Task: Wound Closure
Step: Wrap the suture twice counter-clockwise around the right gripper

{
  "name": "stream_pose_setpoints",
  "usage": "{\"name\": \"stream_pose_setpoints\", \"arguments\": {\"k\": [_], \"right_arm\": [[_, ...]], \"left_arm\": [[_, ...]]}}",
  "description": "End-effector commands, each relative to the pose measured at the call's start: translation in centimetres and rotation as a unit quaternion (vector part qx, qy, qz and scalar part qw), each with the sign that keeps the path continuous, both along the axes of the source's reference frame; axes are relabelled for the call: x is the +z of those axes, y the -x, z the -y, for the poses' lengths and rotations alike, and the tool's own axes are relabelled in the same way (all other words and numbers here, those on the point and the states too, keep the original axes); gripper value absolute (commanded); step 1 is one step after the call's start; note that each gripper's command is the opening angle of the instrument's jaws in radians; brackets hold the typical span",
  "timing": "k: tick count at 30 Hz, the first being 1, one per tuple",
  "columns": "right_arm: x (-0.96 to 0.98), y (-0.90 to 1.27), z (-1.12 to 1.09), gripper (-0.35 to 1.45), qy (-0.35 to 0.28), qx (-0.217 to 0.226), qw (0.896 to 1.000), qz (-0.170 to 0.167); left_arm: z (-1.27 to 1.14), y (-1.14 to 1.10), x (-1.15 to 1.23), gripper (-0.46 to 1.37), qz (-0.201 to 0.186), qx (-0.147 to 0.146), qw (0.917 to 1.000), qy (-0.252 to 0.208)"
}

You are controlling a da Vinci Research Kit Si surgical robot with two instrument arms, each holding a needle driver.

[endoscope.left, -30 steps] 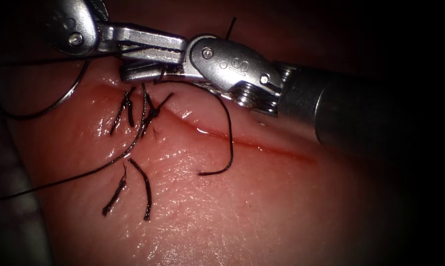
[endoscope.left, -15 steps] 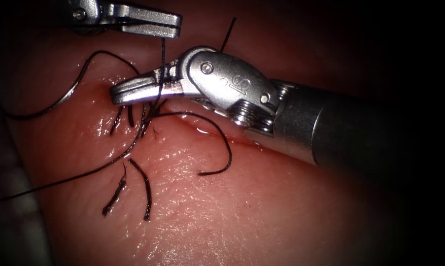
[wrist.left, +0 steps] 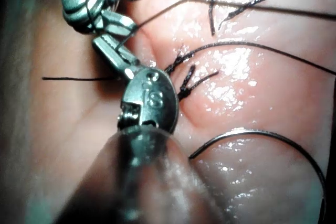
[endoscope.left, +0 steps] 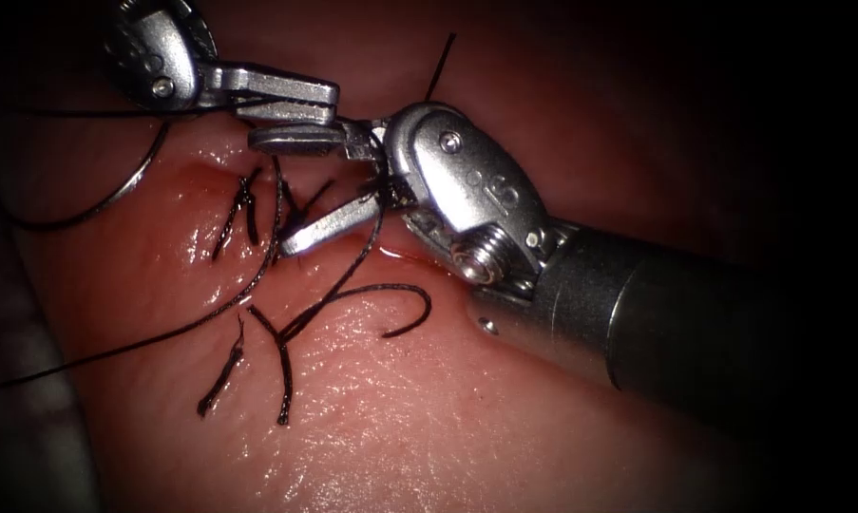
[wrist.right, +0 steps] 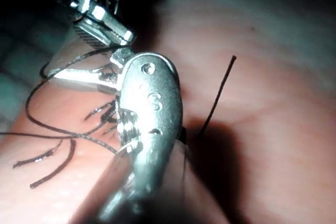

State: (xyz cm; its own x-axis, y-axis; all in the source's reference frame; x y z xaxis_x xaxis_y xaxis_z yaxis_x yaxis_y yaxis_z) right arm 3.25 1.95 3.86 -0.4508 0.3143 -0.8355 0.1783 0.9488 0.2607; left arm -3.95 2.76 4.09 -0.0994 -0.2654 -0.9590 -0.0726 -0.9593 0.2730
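The right tool (endoscope.left: pixel 305 185) stands with its jaws spread wide over the knotted end of the cut (endoscope.left: pixel 505 275), holding nothing; a strand of thread (endoscope.left: pixel 352 275) runs between the jaws and curls away below them across the tissue (endoscope.left: pixel 467 418). Just above its upper jaw, the left tool (endoscope.left: pixel 291 95) has its jaws pressed together on a strand of the thread. The needle (endoscope.left: pixel 129 185) lies free, held by neither tool, beside and below the left tool's jaws on the left of the cut; whether its tip sits in the tissue I cannot tell. Short cut ends of thread (endoscope.left: pixel 224 370) lie below both sets of jaws.
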Motion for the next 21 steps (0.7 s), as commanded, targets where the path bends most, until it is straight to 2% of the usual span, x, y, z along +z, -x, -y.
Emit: {"name": "stream_pose_setpoints", "arguments": {"k": [1,6,9,11,12,18,21], "right_arm": [[-0.02,-0.02,0.02,1.27,0.002,-0.004,1.0,-0.002],[-0.09,-0.02,0.06,1.25,0.001,-0.005,1.0,-0.006],[-0.09,0.02,0.04,1.11,-0.008,0.007,1.0,-0.017],[-0.08,0.04,0.02,0.94,-0.01,0.01,1.0,-0.02],[-0.08,0.06,-0.01,0.89,-0.015,0.017,1.0,-0.01],[-0.02,0.08,-0.14,0.93,-0.04,0.058,0.997,0.039],[0.03,0.09,-0.19,0.93,-0.031,0.08,0.995,0.059]], "left_arm": [[0.01,0.0,0.02,-0.35,-0.001,-0.001,1.0,0.0],[0.03,-0.01,0.04,-0.35,-0.002,-0.002,1.0,0.001],[0.08,-0.02,0.03,-0.35,-0.003,-0.004,1.0,0.0],[0.11,-0.01,0.04,-0.35,-0.003,-0.005,1.0,0.001],[0.15,0.0,0.05,-0.35,-0.004,-0.006,1.0,0.003],[0.3,0.03,0.03,-0.35,-0.005,-0.01,0.9999,0.004],[0.35,0.05,0.0,-0.35,-0.006,-0.011,0.9999,0.005]]}}
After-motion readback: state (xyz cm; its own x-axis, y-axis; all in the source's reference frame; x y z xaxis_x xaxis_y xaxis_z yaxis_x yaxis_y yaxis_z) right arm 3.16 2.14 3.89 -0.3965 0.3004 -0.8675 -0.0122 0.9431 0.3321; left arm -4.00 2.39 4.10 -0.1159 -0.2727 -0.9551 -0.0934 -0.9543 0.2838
